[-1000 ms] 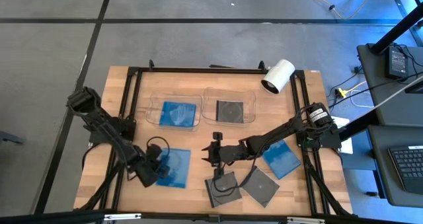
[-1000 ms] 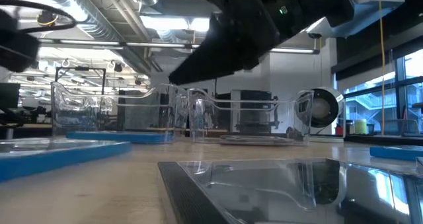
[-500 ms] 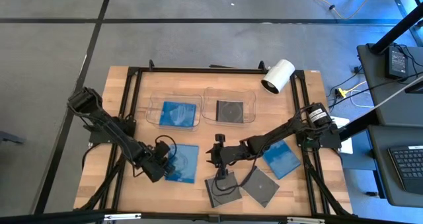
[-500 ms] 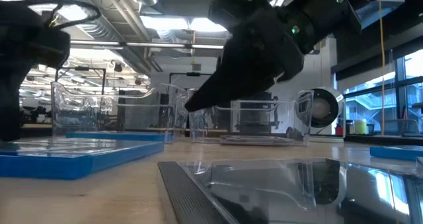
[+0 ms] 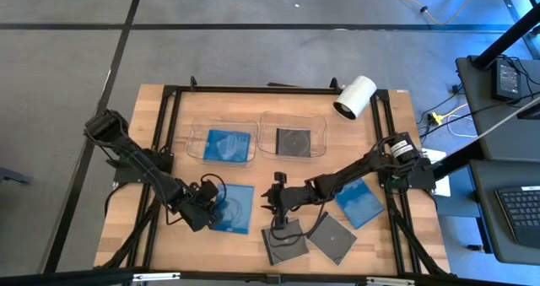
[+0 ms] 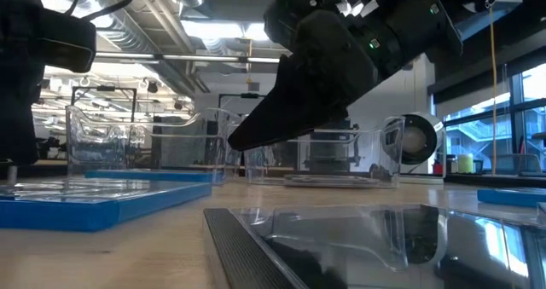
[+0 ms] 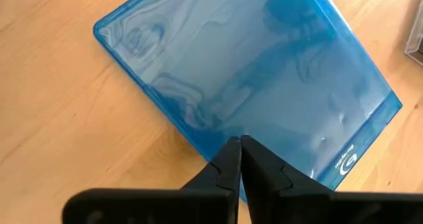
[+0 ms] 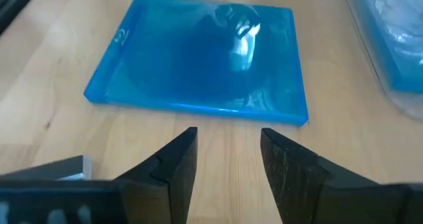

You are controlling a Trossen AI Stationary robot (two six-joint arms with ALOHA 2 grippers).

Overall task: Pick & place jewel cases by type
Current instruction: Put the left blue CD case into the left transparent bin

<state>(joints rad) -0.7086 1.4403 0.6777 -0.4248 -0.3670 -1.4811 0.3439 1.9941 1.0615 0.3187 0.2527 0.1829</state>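
Note:
A bright blue jewel case point(image 5: 235, 208) lies flat on the table between my two grippers. My left gripper point(image 5: 209, 212) is shut at its left edge. My right gripper point(image 5: 269, 203) is open just right of the case, its fingers pointing at the case point(image 8: 198, 59) with a gap of bare wood between. Another blue case point(image 5: 359, 203) lies on the right. Two dark cases point(image 5: 285, 245) point(image 5: 331, 238) lie near the front edge. A third blue case point(image 5: 229, 144) sits in the left clear tray and a dark one point(image 5: 294, 141) in the right tray. My left gripper point(image 7: 238, 143) has its shut fingertips against the left edge point(image 7: 218, 139) of the blue case, coming slanting down from the table's left. The case lies flat on the wood.
Two clear trays point(image 5: 199, 132) point(image 5: 319, 127) stand side by side at the far middle. A white cylindrical camera point(image 5: 354, 96) sits at the far right. Black frame rails point(image 5: 169, 117) run along the table's sides. Bare wood lies at the left and between the trays and the cases.
My left gripper has moved toward the table's right and pushed the blue case along the wood toward my right gripper; the case has turned slightly. My right gripper has come a little lower and nearer, tipping downward.

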